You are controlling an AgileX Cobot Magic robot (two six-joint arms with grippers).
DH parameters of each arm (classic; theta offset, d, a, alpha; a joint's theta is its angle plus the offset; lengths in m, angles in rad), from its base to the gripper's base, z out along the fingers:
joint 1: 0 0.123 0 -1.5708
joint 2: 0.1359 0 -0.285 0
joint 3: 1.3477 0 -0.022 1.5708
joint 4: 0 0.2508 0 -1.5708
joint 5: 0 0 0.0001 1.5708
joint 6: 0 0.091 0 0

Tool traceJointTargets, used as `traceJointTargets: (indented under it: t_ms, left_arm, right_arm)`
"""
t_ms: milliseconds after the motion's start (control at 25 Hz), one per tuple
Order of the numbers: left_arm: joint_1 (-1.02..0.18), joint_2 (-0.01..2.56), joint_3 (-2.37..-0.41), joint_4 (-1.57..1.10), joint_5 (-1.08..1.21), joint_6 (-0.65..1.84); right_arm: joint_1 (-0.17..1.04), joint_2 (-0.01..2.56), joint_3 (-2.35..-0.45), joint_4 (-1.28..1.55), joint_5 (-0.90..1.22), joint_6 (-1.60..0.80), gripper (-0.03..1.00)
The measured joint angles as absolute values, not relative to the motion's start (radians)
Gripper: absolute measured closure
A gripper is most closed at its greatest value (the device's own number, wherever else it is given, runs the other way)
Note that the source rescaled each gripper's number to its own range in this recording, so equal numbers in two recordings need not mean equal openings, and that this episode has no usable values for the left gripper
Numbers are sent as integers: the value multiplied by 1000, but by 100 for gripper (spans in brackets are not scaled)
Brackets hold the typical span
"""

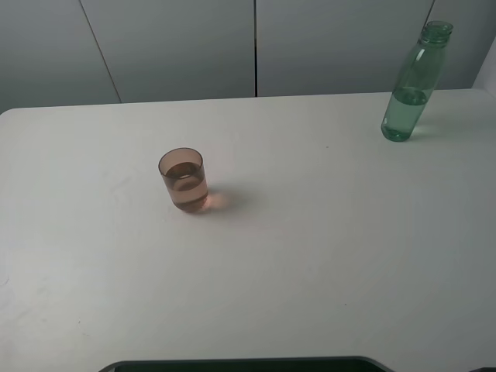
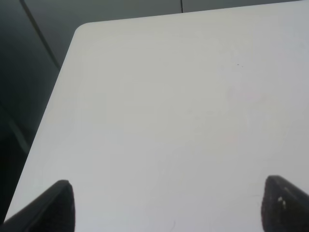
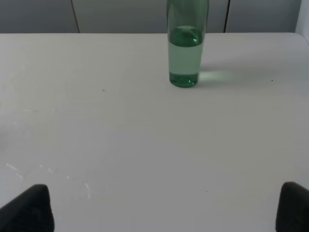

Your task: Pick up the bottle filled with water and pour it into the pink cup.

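The green-tinted see-through bottle (image 1: 413, 85) stands upright, uncapped, at the table's back right, about a third full of water. It also shows in the right wrist view (image 3: 186, 46), well ahead of my open right gripper (image 3: 164, 205). The pink cup (image 1: 184, 180) stands left of the middle of the table, holding some water. My left gripper (image 2: 169, 205) is open over bare table near the table's left edge; the cup is out of its view. Neither gripper shows in the exterior view.
The white table (image 1: 310, 256) has a rounded back left corner (image 2: 84, 29). Grey wall panels (image 1: 178, 46) stand behind the table. A dark edge (image 1: 248, 364) lies along the front.
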State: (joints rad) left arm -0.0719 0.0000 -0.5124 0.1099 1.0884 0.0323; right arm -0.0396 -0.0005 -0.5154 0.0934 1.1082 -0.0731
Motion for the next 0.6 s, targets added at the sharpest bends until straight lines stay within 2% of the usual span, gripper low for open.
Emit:
traceJointTargets:
  t_ms: [600]
  left_arm:
    - [-72,0,-512,110,1088,32]
  right_arm:
    - [-40,0,-515,93,1108,-74,-3]
